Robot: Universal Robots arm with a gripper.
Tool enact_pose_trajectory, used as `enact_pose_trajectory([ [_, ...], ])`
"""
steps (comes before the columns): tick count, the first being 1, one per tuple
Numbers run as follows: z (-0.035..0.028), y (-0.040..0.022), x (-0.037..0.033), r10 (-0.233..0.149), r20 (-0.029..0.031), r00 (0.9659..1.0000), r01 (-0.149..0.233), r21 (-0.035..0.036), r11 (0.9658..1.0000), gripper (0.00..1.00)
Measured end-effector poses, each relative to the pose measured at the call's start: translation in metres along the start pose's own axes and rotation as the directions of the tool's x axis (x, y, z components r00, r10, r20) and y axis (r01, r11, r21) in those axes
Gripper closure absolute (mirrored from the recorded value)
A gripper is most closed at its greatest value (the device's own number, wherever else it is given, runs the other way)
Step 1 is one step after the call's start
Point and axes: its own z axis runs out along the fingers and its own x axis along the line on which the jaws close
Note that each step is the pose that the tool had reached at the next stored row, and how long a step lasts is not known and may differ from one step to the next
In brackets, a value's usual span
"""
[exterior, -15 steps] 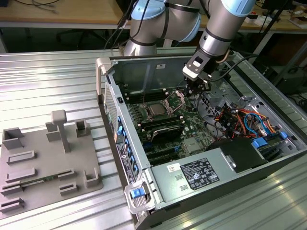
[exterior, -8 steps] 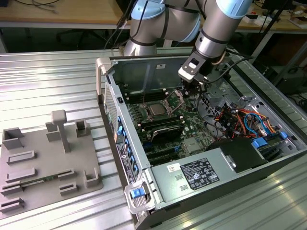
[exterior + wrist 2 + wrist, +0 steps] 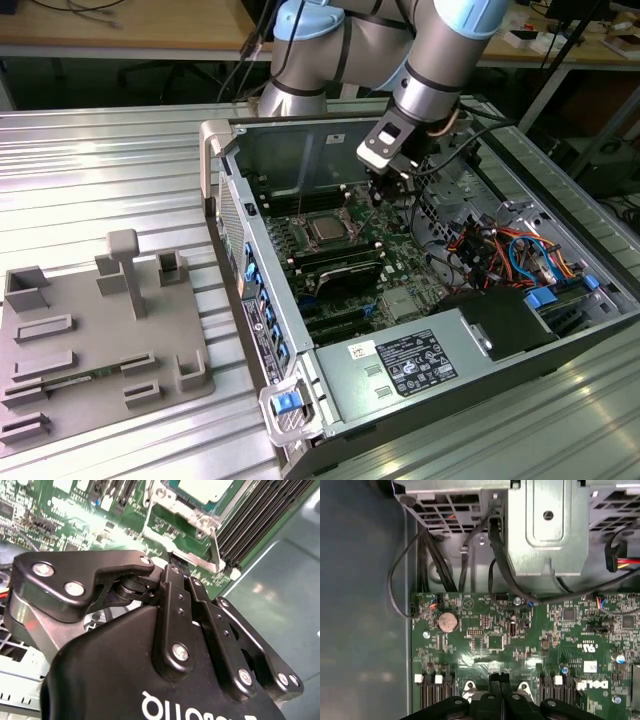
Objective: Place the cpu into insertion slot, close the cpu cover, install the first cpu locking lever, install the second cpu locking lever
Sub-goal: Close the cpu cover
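Note:
The cpu [image 3: 327, 229] shows its silver top face inside the insertion slot [image 3: 309, 239] on the green board. In the second wrist view the cpu [image 3: 205, 489] is framed by the silver cpu cover [image 3: 167, 507], which lies down around it. A thin metal locking lever [image 3: 214, 545] stands up at an angle beside the socket. My gripper [image 3: 373, 200] hangs just to the exterior view's right of the socket, a little above the board. In both wrist views its black fingers [image 3: 172, 575] are pressed together and the gripper [image 3: 499, 677] is shut, with nothing seen between them.
Long black memory slots [image 3: 335, 268] lie in front of the socket. A metal drive cage [image 3: 545, 525] with black cables, a coin battery [image 3: 447, 622] and the power supply [image 3: 415, 360] sit inside the case. A grey fixture plate [image 3: 90, 340] lies on the table at the exterior view's left.

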Motion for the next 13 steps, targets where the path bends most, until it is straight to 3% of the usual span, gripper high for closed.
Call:
enact_pose_trajectory([
  [7,0.0020,-0.0177,0.0000,0.000,-0.0001,1.0000,0.000,0.0015,1.0000,0.89],
  [13,0.0042,-0.0285,-0.0001,0.000,0.0000,1.0000,0.000,0.0056,1.0000,0.89],
])
